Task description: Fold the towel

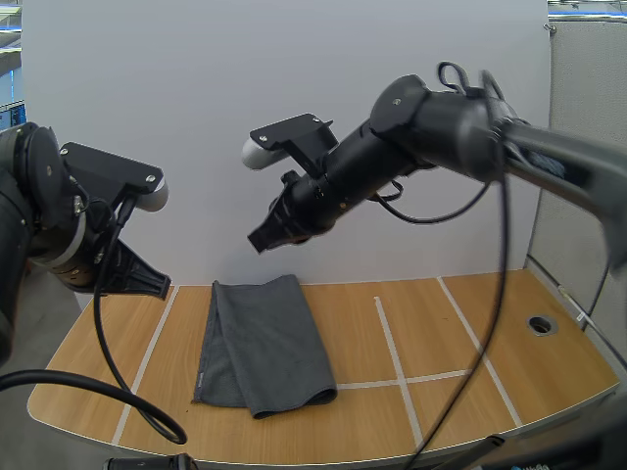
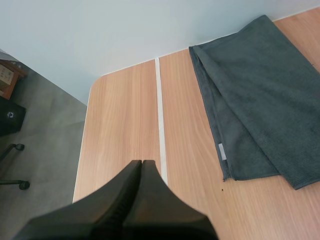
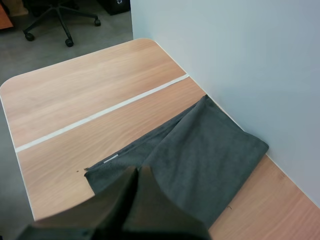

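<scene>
A dark grey towel (image 1: 263,341) lies folded lengthwise on the wooden table (image 1: 460,343), left of centre, its top layer slightly askew over the lower one. The towel (image 2: 250,105) has a small white label at its near left edge. My left gripper (image 1: 149,284) hangs shut above the table's left end, left of the towel, fingers together as one dark wedge (image 2: 141,172). My right gripper (image 1: 259,240) is raised high over the towel's far end, also shut, and holds nothing. Its closed fingers (image 3: 137,177) hover above the towel (image 3: 200,155).
White tape lines (image 1: 392,357) divide the tabletop into sections. A round cable hole (image 1: 541,324) sits near the right edge. A white wall (image 1: 294,78) stands right behind the table. Bare wood lies to the right of the towel.
</scene>
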